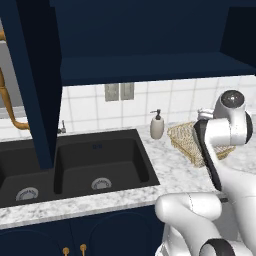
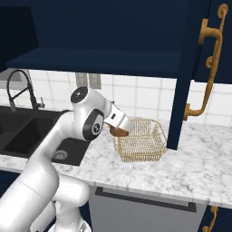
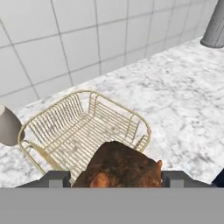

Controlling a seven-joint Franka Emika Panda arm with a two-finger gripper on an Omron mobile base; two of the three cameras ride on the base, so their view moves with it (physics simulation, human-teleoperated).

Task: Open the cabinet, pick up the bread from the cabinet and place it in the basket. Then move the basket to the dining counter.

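Over the counter: the gripper (image 3: 116, 178) hangs above the near edge of the basket (image 3: 83, 127), with the bread (image 3: 120, 168) between its fingers.
Hand: closed on the bread; in the hand view a dark fingertip (image 3: 54, 178) sits at each side of the roll and touches it.
Bread: a brown roll, off the counter and not yet in the basket; in the right base view it shows as a brown patch (image 2: 118, 132) under the wrist, at the basket's left rim (image 2: 121, 146).
Why held so: my reading is that the arm carries the roll high enough to pass the wire rim, so it can be let down inside.
Basket: a golden wire tray on the marble counter (image 2: 190, 167), upright, nothing in it.
Basket neighbours: a soap bottle (image 1: 157, 125) stands just beside it on the sink side; the black sink (image 1: 80, 165) is farther left.
Cabinet: the door (image 2: 195, 68) stands open, its brass handle (image 2: 206, 72) turned outward; the shelf (image 1: 150, 67) seen from below looks bare, contents hidden.
Step in hand: placing the roll; moving the basket to the dining counter is not yet begun.
Risk: a release this near the edge could drop the roll on the rim.
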